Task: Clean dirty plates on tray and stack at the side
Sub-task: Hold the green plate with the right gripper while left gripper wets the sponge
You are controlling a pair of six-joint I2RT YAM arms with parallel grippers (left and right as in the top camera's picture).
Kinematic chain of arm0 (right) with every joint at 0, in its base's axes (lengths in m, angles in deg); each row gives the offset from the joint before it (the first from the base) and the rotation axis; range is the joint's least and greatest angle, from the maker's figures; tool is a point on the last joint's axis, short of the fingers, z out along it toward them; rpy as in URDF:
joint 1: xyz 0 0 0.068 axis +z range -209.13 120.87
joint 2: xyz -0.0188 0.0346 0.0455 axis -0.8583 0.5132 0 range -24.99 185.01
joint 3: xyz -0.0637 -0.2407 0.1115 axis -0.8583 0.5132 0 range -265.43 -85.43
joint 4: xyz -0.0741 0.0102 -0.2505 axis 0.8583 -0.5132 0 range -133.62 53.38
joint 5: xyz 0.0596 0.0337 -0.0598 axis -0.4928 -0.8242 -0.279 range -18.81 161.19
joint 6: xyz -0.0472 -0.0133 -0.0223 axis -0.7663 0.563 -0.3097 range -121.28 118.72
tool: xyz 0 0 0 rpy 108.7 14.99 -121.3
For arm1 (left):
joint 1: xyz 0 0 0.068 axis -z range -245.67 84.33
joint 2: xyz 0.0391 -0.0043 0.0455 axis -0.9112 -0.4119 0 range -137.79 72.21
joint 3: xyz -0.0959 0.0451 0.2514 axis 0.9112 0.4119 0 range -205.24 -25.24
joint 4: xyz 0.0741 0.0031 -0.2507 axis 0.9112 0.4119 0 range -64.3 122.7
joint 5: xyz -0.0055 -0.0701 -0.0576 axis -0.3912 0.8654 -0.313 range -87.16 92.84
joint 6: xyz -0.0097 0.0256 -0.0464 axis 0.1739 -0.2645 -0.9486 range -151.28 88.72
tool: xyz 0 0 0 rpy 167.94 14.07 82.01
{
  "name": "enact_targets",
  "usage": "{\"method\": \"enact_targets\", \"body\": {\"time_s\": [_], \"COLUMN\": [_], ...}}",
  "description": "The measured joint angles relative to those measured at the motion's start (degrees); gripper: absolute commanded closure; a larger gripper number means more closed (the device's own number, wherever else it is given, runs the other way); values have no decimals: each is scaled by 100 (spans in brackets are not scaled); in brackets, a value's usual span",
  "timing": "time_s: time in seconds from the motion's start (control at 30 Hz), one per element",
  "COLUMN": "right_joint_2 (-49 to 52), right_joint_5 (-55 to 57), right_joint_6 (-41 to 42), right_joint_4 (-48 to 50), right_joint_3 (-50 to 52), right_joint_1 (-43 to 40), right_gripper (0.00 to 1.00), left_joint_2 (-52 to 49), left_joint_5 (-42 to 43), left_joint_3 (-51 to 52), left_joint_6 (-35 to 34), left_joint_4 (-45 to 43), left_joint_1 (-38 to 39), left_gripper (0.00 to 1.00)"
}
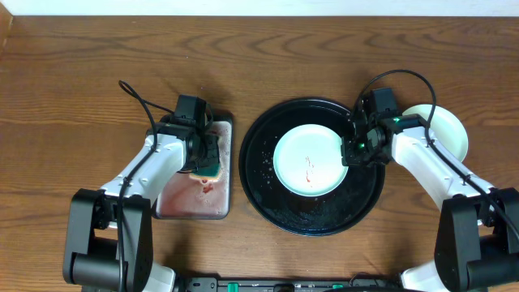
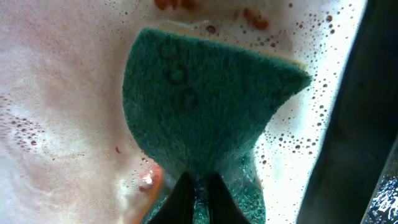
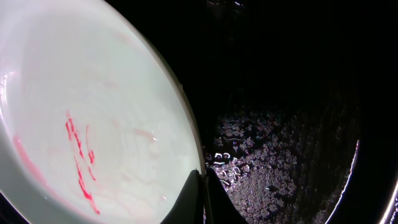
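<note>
A pale mint-blue plate [image 1: 310, 159] with red sauce smears lies in the large black tray [image 1: 259, 174]. My right gripper [image 1: 354, 148] is shut on the plate's right rim; in the right wrist view the fingers [image 3: 203, 186] pinch the rim of the plate [image 3: 93, 112] over the wet tray [image 3: 292, 124]. More plates [image 1: 446, 130], pale yellow and mint, lie stacked right of the tray, partly hidden by the right arm. My left gripper [image 1: 207, 162] is shut on a green sponge [image 2: 205, 106] over the soapy sponge tray [image 1: 190, 199]; the left wrist view shows its fingers [image 2: 198, 193] squeezing the sponge.
The sponge tray [image 2: 56, 112] holds pinkish foamy water with red specks. The wooden table [image 1: 81, 65] lies all around. Water droplets cover the black tray's floor. Cables run from both arms.
</note>
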Motion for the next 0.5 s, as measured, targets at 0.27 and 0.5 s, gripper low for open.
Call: {"method": "enact_targets", "body": {"time_s": [0.27, 0.5], "right_joint_2": [0, 0], "right_joint_5": [0, 0], "right_joint_6": [0, 0], "right_joint_4": [0, 4], "right_joint_3": [0, 0], "right_joint_1": [0, 0], "right_gripper": [99, 99], "left_joint_2": [282, 970], "left_joint_5": [0, 2], "left_joint_3": [-2, -2], "left_joint_6": [-2, -35], "left_joint_4": [389, 439], "left_joint_1": [0, 2], "left_gripper": [78, 49]}}
